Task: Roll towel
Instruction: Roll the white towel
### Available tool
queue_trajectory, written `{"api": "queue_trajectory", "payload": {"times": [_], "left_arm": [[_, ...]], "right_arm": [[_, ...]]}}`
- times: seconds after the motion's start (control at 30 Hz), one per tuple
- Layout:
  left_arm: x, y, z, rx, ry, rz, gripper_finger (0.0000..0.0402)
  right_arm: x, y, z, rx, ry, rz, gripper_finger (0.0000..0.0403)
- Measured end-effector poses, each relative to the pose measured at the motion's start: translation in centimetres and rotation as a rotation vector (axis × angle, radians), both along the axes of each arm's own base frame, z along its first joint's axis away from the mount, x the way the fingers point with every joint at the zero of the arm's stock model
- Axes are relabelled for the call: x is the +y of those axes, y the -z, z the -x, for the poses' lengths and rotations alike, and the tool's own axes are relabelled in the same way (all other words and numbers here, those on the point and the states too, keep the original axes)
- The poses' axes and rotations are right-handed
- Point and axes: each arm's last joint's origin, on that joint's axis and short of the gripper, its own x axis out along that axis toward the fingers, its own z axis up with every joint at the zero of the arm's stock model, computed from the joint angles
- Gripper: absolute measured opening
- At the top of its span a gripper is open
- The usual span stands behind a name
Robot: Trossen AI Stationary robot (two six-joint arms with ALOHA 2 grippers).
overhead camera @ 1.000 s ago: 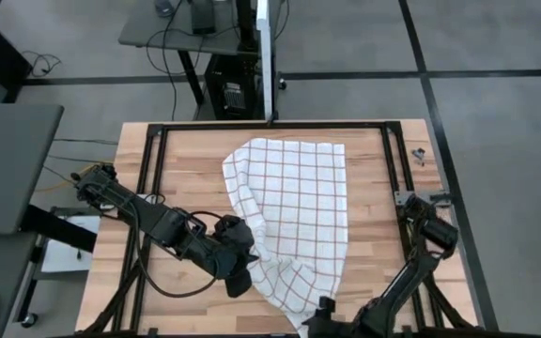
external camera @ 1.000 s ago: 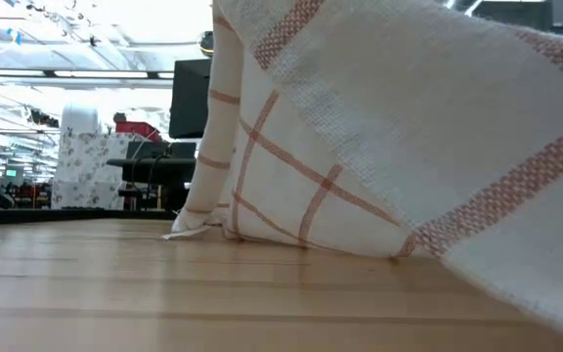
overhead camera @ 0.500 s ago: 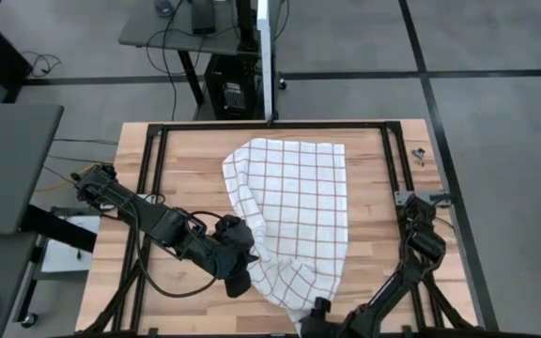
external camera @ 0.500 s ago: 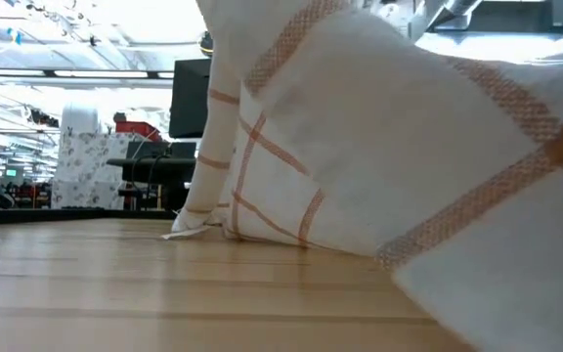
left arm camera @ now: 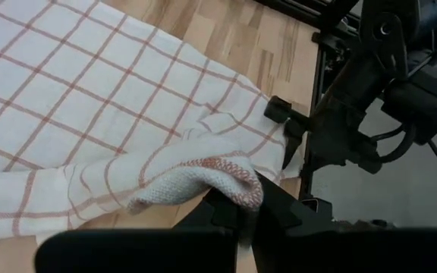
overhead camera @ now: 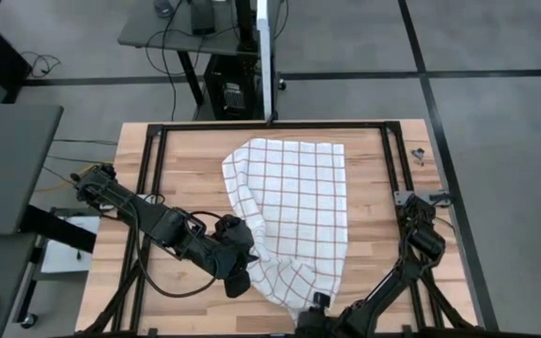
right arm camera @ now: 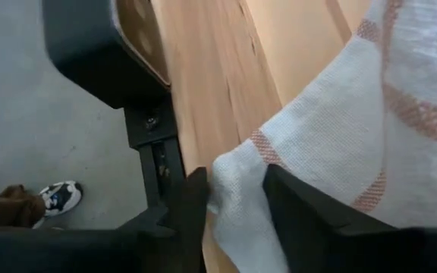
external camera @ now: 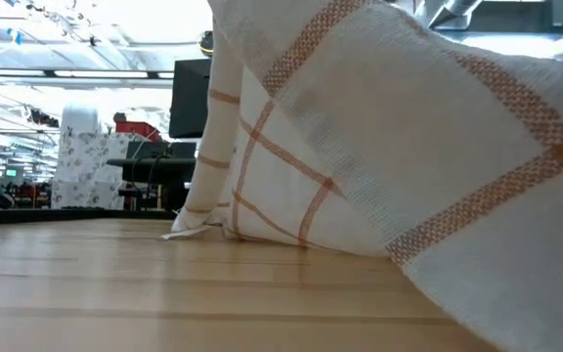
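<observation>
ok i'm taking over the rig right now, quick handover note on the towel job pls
Left gripper: shut on the towel at its near left edge, the fold bunched between the fingers.
Right gripper: at the near right corner, with cloth between its fingers; jaws not fully shut.
Towel: checked, spread on the wooden table, far end flat, near end partly lifted off the surface.
Done: near left corner picked up.
Left: no roll formed yet; the whole rolling is still to do.
</observation>
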Motion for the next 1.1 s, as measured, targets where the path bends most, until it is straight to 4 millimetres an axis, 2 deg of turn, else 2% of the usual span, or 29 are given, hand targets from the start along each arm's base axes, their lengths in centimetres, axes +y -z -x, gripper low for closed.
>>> {"api": "queue_trajectory", "payload": {"times": [0.13,0.23,0.37,0.47,0.63,0.73,0.83,1.0,1.1], "left_arm": [[0.0,0.0,0.0,0.0,0.0,0.0,0.0],[0.0,0.0,0.0,0.0,0.0,0.0,0.0],[0.1,-0.3,0.2,-0.006,0.0,0.004,0.0],[0.6,-1.3,1.0,-0.036,0.0,0.022,0.0],[1.5,-3.1,2.2,-0.101,-0.006,0.06,0.0],[2.1,-4.6,3.0,-0.168,-0.008,0.107,0.0],[2.6,-5.9,4.1,-0.201,0.006,0.196,0.0],[2.1,-6.4,5.6,-0.17,0.041,0.288,0.0],[1.7,-6.0,6.2,-0.08,0.066,0.358,0.0]], "right_arm": [[-0.2,-0.4,0.2,0.025,0.018,-0.012,0.0016],[-0.3,-1.9,0.7,0.042,0.019,-0.043,0.0008],[-1.0,-5.7,2.3,0.087,-0.03,-0.052,0.0004],[-1.9,-11.0,3.8,0.042,-0.044,-0.084,0.0003],[-4.6,-16.4,5.9,0.009,-0.045,-0.069,0.0002],[-7.0,-20.3,7.3,-0.045,-0.029,-0.085,0.0002],[-9.1,-23.0,8.5,-0.087,-0.026,-0.083,0.0001],[-13.2,-27.9,10.7,-0.225,-0.028,-0.125,0.0],[-15.3,-29.8,11.6,-0.286,-0.044,-0.135,0.0]]}}
